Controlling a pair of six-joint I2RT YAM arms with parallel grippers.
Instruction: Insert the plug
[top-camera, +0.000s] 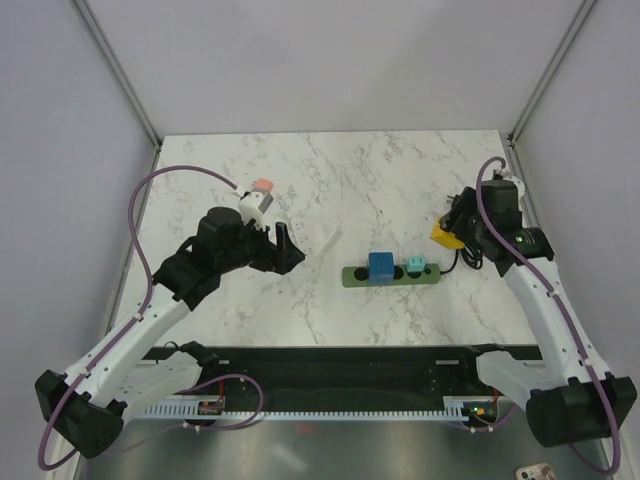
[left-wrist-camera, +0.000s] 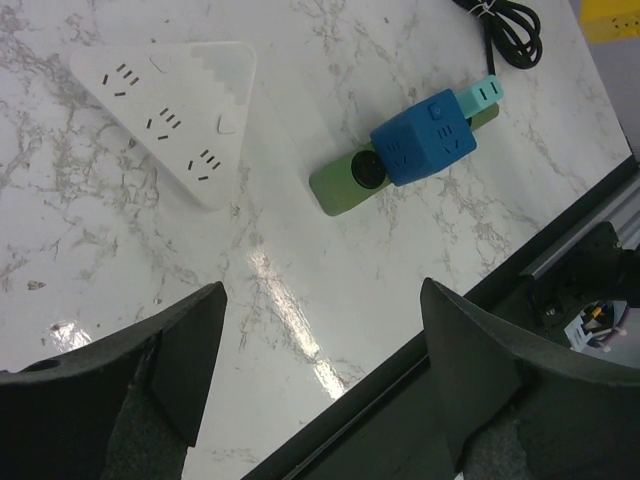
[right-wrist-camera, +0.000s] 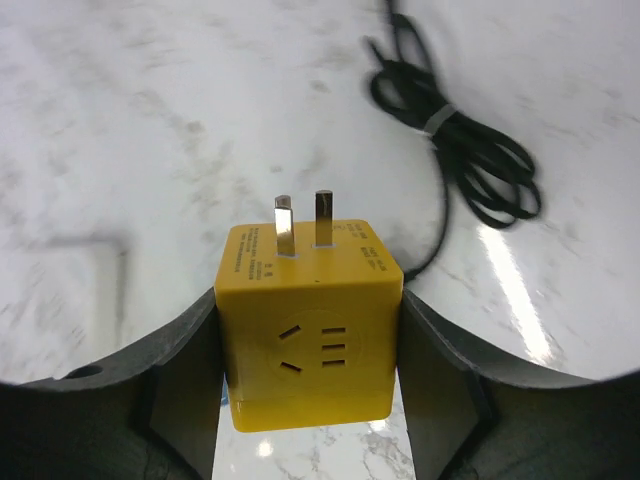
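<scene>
The bright-blue plug (top-camera: 381, 266) (left-wrist-camera: 422, 148) sits on top of the green power strip (top-camera: 392, 275) (left-wrist-camera: 340, 185) at the table's middle right, with a teal plug (top-camera: 417, 265) beside it. My left gripper (top-camera: 290, 245) (left-wrist-camera: 322, 340) hovers open to the left of the strip, about midway between the table's front and back edges, with nothing between its fingers. Right of the strip, my right gripper (top-camera: 452, 225) (right-wrist-camera: 310, 300) has both fingers pressed against the sides of a yellow block (top-camera: 444, 233) (right-wrist-camera: 310, 330), whose metal prongs point away from the wrist.
A white triangular socket block (top-camera: 325, 238) (left-wrist-camera: 175, 120) lies left of the green strip. A pink block (top-camera: 264, 186) lies behind the left arm. The strip's coiled black cable (right-wrist-camera: 460, 150) (left-wrist-camera: 505, 30) lies by the right gripper. A black rail (left-wrist-camera: 560, 250) edges the table front.
</scene>
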